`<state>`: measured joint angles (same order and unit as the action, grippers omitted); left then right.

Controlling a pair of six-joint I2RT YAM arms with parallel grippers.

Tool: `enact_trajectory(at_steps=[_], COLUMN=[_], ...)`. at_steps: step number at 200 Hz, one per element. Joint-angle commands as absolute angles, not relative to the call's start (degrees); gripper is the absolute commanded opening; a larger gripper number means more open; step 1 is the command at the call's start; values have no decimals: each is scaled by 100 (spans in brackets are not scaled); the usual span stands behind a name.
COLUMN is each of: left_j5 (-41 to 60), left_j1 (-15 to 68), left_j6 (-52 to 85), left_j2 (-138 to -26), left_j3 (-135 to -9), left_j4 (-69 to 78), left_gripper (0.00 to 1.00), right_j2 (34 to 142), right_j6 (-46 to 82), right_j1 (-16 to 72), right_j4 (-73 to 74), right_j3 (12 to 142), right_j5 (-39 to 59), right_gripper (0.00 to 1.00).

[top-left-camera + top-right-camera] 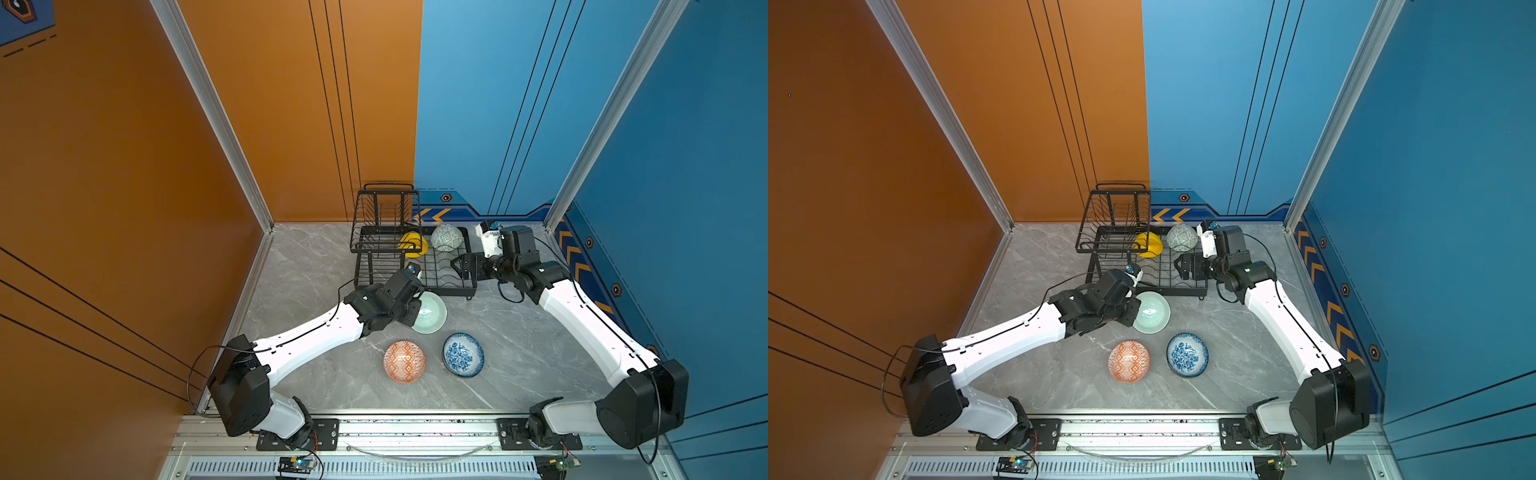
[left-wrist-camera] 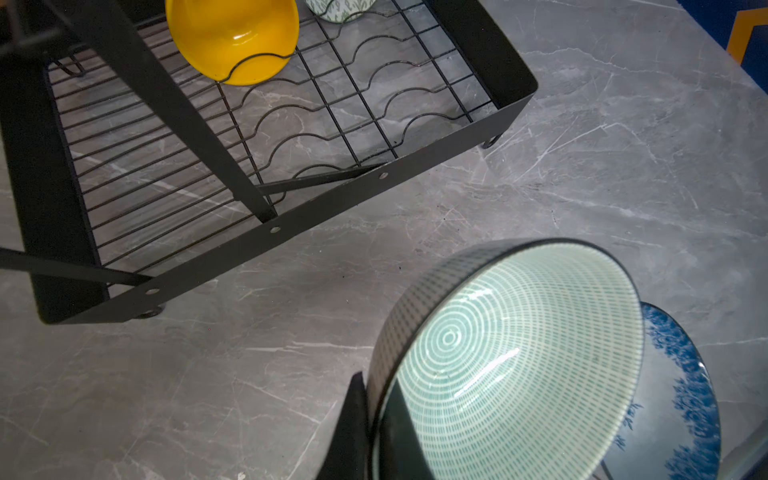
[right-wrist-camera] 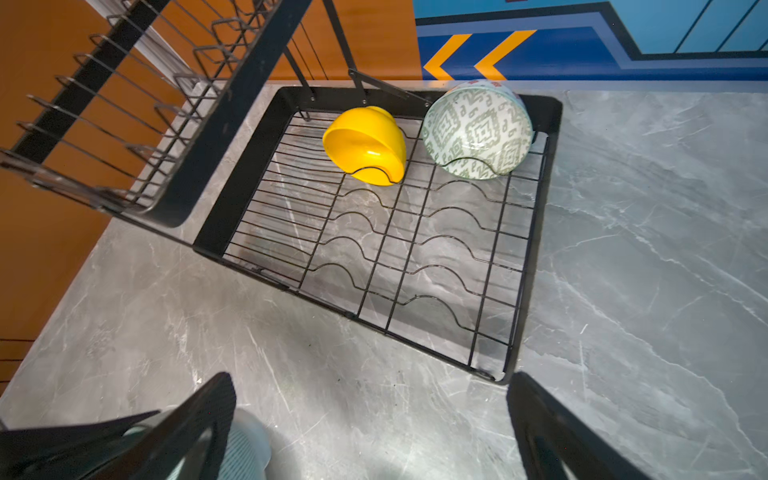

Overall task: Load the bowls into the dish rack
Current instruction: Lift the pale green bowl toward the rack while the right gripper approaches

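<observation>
Back row of the dish rack (image 3: 550, 120) is taken: yellow bowl (image 3: 365, 145) and grey-green patterned bowl (image 3: 478, 129) stand on edge, side by side at the far wall. In front of them the curved slot dividers (image 3: 415, 249) lie bare in 2 columns, right down to the near rim. The raised basket tier (image 1: 386, 220) roofs the tray's left part. Right gripper (image 1: 459, 266), jaws wide, hangs by the right rim, crowding that side. Just before the near rim, left gripper (image 2: 376, 432) pinches the tilted pale mint ringed bowl (image 2: 511, 357). Nearer the arm bases, orange diamond-patterned bowl (image 1: 404, 361) and blue-and-white floral bowl (image 1: 463, 355) sit apart, with open marble tabletop (image 1: 519, 353) around them.
</observation>
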<state>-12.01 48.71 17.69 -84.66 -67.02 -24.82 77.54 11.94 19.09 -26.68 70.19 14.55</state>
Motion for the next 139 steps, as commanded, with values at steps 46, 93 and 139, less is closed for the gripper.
enact_trajectory(at_steps=[46, 93, 139], left_j5=[-1557, -1649, -1438], left_j1=[4598, 4544, 4500], left_j6=[1670, 1739, 1893], left_j2=[-8499, -8490, -8430], left_j3=[-7046, -7023, -6890], left_j4=[-1426, -1172, -739], left_gripper=[0, 0, 0], right_j2=[7343, 7535, 7744], right_j6=[1537, 1585, 1770], right_j1=[2542, 2762, 2837], right_j4=[-2788, -2769, -2553], right_j3=[6572, 6530, 6398], right_j5=[1407, 1354, 1337], right_gripper=[97, 78, 66])
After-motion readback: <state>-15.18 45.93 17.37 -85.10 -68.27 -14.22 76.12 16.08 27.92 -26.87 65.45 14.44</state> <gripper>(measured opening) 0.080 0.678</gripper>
